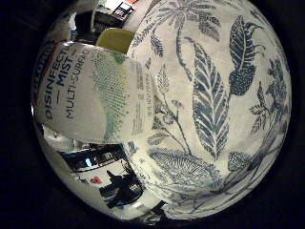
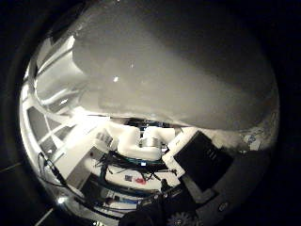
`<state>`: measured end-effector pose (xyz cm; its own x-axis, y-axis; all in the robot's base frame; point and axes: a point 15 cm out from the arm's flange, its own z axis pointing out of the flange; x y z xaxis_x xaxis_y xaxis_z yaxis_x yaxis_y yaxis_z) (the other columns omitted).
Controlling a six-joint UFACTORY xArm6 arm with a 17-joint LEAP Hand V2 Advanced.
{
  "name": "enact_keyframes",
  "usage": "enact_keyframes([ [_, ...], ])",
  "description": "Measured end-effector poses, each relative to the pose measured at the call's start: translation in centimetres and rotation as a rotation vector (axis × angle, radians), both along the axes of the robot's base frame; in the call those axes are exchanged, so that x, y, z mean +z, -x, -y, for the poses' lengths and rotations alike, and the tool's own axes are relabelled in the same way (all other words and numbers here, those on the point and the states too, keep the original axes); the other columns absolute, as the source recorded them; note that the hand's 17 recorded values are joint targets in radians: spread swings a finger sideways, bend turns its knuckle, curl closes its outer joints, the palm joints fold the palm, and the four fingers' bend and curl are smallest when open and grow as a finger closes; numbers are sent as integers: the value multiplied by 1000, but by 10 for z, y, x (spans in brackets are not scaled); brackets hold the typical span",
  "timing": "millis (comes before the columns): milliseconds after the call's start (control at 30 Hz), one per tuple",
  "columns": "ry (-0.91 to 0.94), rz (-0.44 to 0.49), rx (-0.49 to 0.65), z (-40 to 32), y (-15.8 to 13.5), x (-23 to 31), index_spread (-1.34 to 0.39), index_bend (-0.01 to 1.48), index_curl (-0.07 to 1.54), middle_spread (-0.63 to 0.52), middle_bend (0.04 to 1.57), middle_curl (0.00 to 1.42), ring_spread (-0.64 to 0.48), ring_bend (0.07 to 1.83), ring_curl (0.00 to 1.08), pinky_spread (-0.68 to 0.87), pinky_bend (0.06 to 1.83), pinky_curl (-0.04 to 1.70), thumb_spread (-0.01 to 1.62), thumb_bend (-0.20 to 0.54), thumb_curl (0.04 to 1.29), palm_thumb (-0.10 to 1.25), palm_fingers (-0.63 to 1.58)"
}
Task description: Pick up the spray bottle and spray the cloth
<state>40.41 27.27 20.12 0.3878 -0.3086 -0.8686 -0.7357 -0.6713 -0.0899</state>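
The spray bottle [image 1: 91,95] is white with a green-dotted label and fills much of the little finger side palm view, close to the palm. Beside it lies the cloth [image 1: 219,95], white with a blue leaf print, spread over a wide area. In the thumb side palm view the bottle's pale body [image 2: 169,66] fills most of the picture. White and black robot parts show there beyond the bottle.
A yellow-green thing [image 1: 114,38] shows just past the bottle at the cloth's edge. Dark room clutter [image 1: 114,181] lies beyond the cloth. A white frame [image 2: 47,122] stands off to the side of the hand.
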Motion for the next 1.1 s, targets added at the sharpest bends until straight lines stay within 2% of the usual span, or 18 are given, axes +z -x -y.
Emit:
enact_keyframes([
  [67, 0, 5, -5, 2, -2, 2, -357, 460, 740, -153, 1033, 635, -209, 1000, 508, -76, 474, 850, 955, -25, 582, 819, 325],
  [233, 13, 31, -23, 16, -9, 12, -339, 501, 698, -148, 981, 623, -147, 799, 444, 269, 404, 769, 999, -27, 548, 789, 263],
  [400, 88, 64, 20, 35, -4, 13, -327, 482, 648, -130, 844, 577, -50, 654, 392, 424, 369, 673, 1017, -26, 515, 771, 186],
  [767, 102, 69, 1, 52, 0, 26, -279, 255, 486, -51, 514, 449, 119, 435, 300, 469, 354, 508, 1042, -23, 470, 733, 183],
  [900, 100, 63, -6, 59, 4, 36, -273, 203, 457, -41, 455, 429, 143, 377, 279, 475, 319, 458, 1047, -23, 462, 731, 224],
  [1100, 129, 107, -32, 83, 6, 55, -266, 176, 420, -38, 405, 414, 148, 316, 268, 468, 286, 403, 1045, -23, 455, 730, 263],
])
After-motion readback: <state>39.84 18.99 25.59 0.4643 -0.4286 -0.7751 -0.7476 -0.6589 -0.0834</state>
